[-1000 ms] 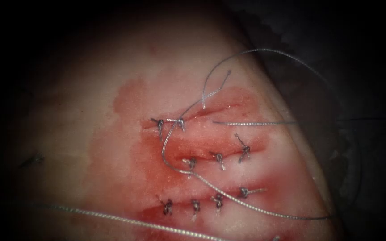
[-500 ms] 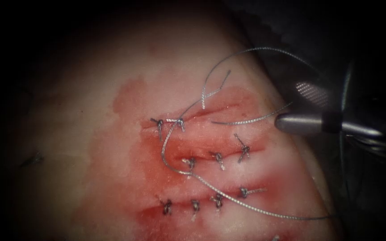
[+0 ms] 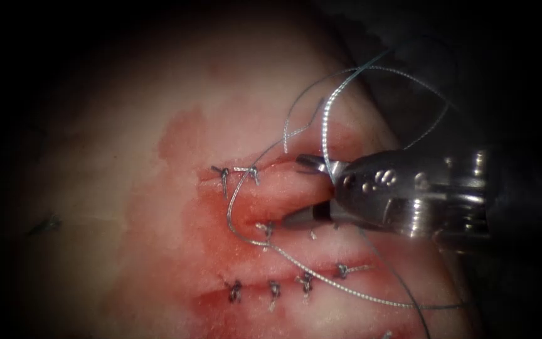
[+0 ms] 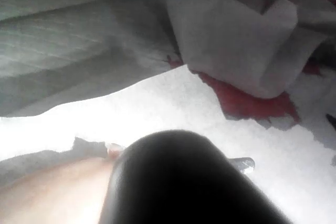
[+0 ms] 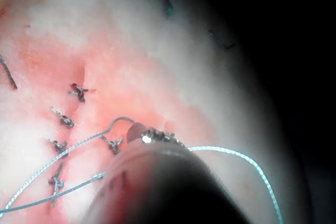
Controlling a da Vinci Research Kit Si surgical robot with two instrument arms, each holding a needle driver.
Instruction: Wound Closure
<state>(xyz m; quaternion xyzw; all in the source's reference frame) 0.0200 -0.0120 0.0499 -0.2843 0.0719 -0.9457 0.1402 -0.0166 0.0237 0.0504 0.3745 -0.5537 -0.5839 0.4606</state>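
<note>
My right tool (image 3: 301, 190) reaches in from the right over the tissue (image 3: 127, 188), its jaws spread wide open above the upper cut (image 3: 277, 164). They grip nothing. A bright strand of thread (image 3: 325, 125) rises from beside the upper jaw and loops away to the right. More thread curves from a knot (image 3: 253, 171) down across the middle row of stitches (image 3: 266, 227). In the right wrist view, thread (image 5: 231, 153) trails past that tool's shaft (image 5: 157, 182). The left tool's dark shaft (image 4: 178, 182) lies beside the tissue's edge (image 4: 52, 192). I see no needle.
Three stitched cuts cross the tissue, the lowest row of knots (image 3: 274, 289) near the front. Red fluid (image 3: 177, 144) stains the skin around them. The tissue's right edge falls into darkness. White cloth with red stains (image 4: 247, 103) lies beyond the left tool.
The right tool has come in from the right to the upper cut and spread its jaws. The straight strand near it now stands up in a loop. The front thread has gone.
</note>
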